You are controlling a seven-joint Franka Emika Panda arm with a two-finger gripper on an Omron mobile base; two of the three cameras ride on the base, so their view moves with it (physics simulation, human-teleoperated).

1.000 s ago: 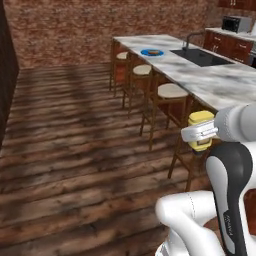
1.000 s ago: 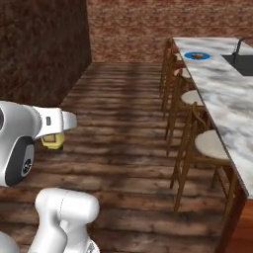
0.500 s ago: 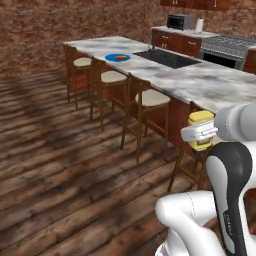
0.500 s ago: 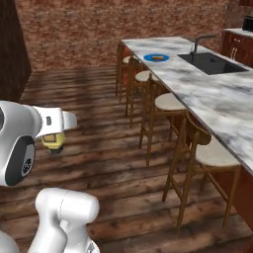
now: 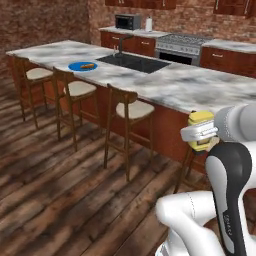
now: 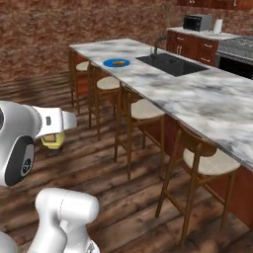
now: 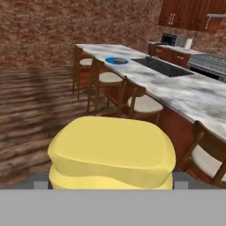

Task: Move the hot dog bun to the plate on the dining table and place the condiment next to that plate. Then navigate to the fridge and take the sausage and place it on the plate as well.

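yellow condiment (image 5: 201,131) still held; dining table (image 5: 190,87) now nearer.

Home kitchen: marble island (image 5: 200,85), sink (image 5: 132,62), stove (image 5: 182,42), microwave (image 5: 125,21)

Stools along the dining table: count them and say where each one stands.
4, all along the near side of the dining table: one at the far end, one below the plate, one mid-table, one nearest. More may sit out of frame.
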